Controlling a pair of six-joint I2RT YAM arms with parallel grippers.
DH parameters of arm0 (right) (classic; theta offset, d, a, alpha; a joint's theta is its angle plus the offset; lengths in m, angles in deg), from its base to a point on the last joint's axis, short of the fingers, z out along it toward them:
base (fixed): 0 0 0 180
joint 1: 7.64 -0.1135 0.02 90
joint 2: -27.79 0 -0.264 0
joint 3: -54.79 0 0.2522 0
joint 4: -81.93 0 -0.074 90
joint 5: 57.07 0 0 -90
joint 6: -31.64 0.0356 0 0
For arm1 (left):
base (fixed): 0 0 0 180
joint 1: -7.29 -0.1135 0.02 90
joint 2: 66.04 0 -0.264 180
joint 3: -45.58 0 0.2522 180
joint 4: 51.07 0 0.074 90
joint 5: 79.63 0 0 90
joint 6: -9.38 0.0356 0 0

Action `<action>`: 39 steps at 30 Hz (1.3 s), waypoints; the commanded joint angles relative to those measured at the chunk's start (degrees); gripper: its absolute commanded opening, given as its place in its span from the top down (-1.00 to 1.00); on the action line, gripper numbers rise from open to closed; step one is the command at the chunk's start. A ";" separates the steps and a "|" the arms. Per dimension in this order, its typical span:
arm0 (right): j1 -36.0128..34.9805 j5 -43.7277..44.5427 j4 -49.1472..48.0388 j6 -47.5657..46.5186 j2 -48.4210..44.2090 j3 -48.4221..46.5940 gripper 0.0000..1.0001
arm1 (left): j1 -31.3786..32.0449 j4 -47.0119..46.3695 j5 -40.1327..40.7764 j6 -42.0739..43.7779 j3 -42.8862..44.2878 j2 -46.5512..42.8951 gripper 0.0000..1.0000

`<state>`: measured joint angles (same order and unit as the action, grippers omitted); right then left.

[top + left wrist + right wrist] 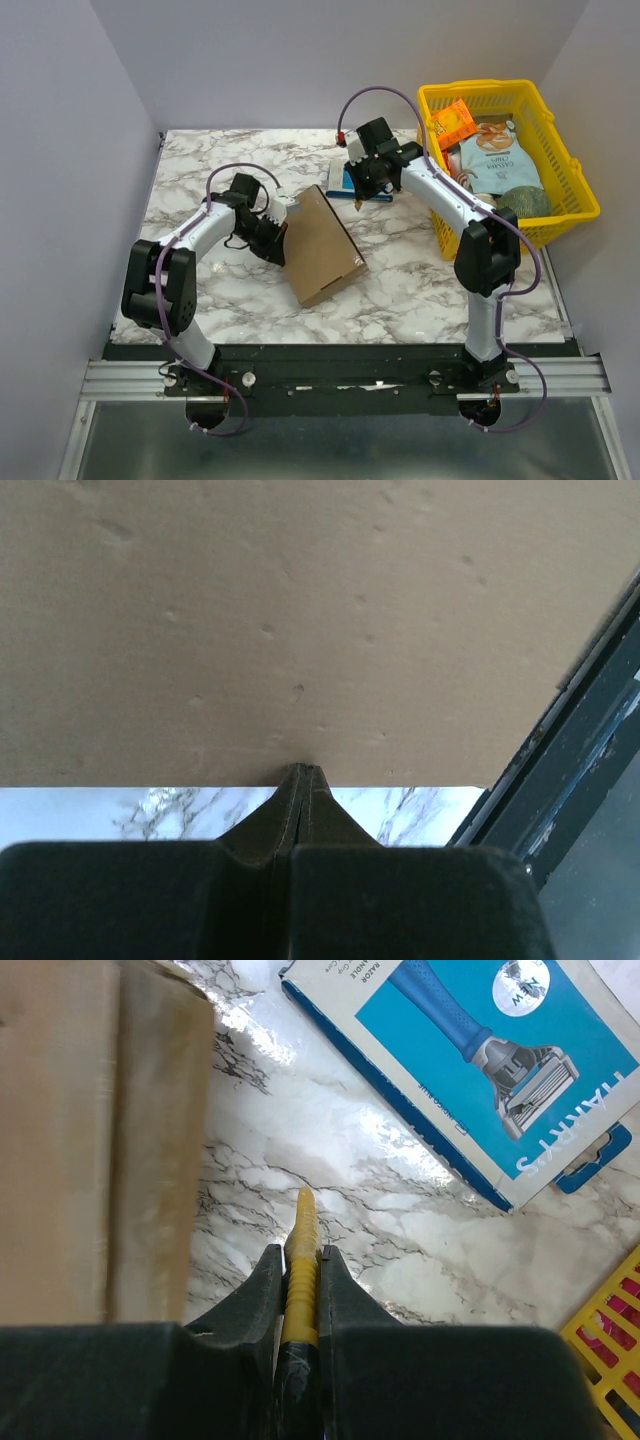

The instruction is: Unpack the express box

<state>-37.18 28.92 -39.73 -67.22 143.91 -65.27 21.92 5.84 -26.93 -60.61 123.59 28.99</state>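
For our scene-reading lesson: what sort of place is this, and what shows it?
Probably a robot test cell, not a home: plain grey walls box in a marble-pattern table, and two arms are bolted to a metal rail at its near edge.

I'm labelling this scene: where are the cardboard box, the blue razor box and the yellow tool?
Cardboard box (322, 245): top view, middle of its top face.
Razor box (480, 1070): right wrist view, printed front face.
Yellow tool (304, 1212): right wrist view, near its pointed tip.
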 commanded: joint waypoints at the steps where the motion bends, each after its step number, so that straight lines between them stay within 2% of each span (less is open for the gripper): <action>1: -0.17 0.94 -0.28 0.51 0.87 0.04 0.99 | -2.50 2.81 6.45 3.54 -4.21 1.74 1.00; 6: -0.34 -3.98 0.68 0.51 0.78 0.13 0.99 | -3.21 1.76 7.15 4.42 -5.89 1.22 1.00; 9: -1.31 -9.86 1.74 0.51 1.04 -1.45 0.99 | -3.21 1.40 6.72 4.07 -5.89 1.30 1.00; 10: -2.18 -14.49 2.70 0.08 1.22 -2.24 0.99 | -3.21 1.32 6.89 4.07 -6.06 1.31 1.00; 18: -7.99 -23.50 4.73 -0.19 3.24 -6.02 0.99 | -3.38 0.61 7.50 5.39 -7.47 1.04 1.00; 22: -8.61 -14.57 3.06 -0.01 2.63 -6.37 0.99 | -3.65 4.39 5.66 6.18 -4.58 -0.53 1.00; 29: -6.23 -4.35 1.57 -1.15 -0.62 -5.06 0.99 | -3.65 13.53 -1.18 9.43 3.95 -6.16 1.00; 36: -5.09 -1.09 0.69 -1.86 -1.86 -2.24 0.99 | -2.15 9.76 -3.75 4.95 4.39 -3.01 1.00; 39: -4.65 -0.47 0.77 -2.21 -1.77 -2.33 0.99 | -1.98 10.63 -3.22 6.26 3.61 -1.60 1.00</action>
<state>-42.38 25.40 -38.05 -68.53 144.02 -68.38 19.47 15.48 -28.02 -54.62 128.22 24.94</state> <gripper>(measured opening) 0.188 0.005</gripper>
